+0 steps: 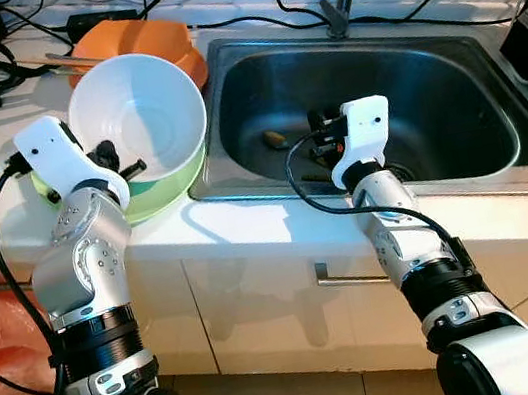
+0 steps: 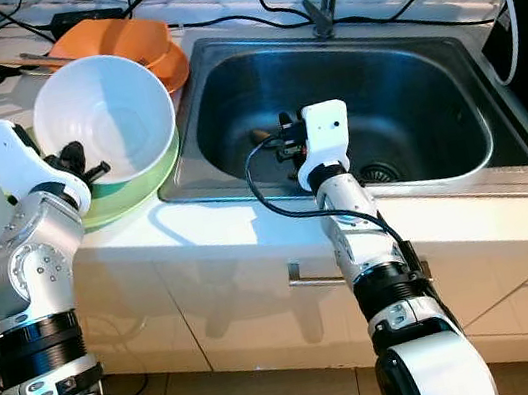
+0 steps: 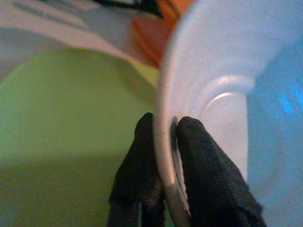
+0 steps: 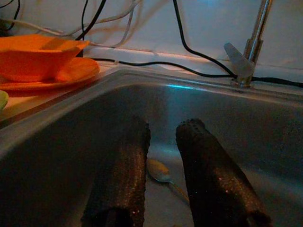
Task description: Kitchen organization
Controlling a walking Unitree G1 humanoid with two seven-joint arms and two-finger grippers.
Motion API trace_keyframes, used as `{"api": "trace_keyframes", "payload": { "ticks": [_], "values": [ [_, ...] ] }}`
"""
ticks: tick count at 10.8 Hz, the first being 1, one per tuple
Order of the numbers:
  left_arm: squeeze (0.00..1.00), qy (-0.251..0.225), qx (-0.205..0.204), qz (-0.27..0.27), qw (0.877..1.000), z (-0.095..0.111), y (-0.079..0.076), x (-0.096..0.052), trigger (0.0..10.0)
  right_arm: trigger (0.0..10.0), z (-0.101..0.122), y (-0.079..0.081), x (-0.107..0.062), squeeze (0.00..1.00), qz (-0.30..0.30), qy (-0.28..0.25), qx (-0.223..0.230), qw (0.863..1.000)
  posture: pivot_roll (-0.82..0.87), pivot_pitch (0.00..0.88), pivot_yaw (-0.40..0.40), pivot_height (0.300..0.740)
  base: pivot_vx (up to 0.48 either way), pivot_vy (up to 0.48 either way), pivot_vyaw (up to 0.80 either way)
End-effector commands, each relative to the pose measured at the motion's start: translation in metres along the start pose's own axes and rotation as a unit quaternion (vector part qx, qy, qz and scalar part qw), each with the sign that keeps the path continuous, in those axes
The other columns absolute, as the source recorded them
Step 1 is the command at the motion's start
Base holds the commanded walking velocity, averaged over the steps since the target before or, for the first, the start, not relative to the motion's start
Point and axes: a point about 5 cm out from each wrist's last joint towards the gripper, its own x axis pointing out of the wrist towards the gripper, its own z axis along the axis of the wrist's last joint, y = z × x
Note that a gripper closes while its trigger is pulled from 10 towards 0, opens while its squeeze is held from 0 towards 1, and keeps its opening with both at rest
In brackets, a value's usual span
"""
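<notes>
On my left, the left gripper (image 3: 163, 137) pinches the rim of the white bowl (image 1: 139, 117), one finger inside and one outside, holding it tilted over the green plate (image 1: 166, 188) on the counter (image 1: 248, 225). Behind sits an orange bowl (image 1: 141, 40). To the right, my right gripper (image 4: 163, 142) hangs in the sink (image 1: 463, 53), fingers narrowly parted above a spoon (image 4: 158, 171).

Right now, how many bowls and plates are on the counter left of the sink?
4: a white bowl pinched by the left gripper, a green plate beneath it, an orange bowl on an orange plate behind. More may be hidden.
</notes>
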Motion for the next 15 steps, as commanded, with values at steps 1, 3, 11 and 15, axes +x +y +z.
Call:
{"api": "trace_keyframes", "payload": {
  "ticks": [1, 3, 11, 15],
  "values": [
    [0.0, 0.001, 0.006, -0.01, 1.0, -0.001, -0.004, -0.001, 0.0, 10.0, -0.001, -0.002, -0.001, 0.0, -0.005, 0.003, 0.006, 1.0, 0.15, 0.081, -0.09, 0.74, 0.0, 0.0, 0.0],
    [0.0, -0.003, 0.01, -0.013, 1.0, 0.0, -0.006, -0.001, 0.0, 10.0, -0.001, -0.002, -0.001, 0.0, -0.004, 0.003, 0.007, 1.0, 0.15, 0.08, -0.09, 0.74, 0.0, 0.0, 0.0],
    [0.0, -0.18, -0.032, -0.149, 0.972, 0.044, -0.045, -0.02, 0.0, 10.0, 0.0, -0.003, 0.0, 0.0, -0.009, 0.002, 0.01, 1.0, 0.15, 0.089, -0.095, 0.74, 0.0, 0.0, 0.0],
    [0.0, -0.184, -0.004, -0.228, 0.956, 0.027, -0.078, -0.028, 10.0, 10.0, 0.002, -0.004, 0.001, 0.0, -0.011, -0.002, 0.016, 1.0, 0.15, 0.089, -0.092, 0.74, 0.0, 0.0, 0.0]
  ]
}}
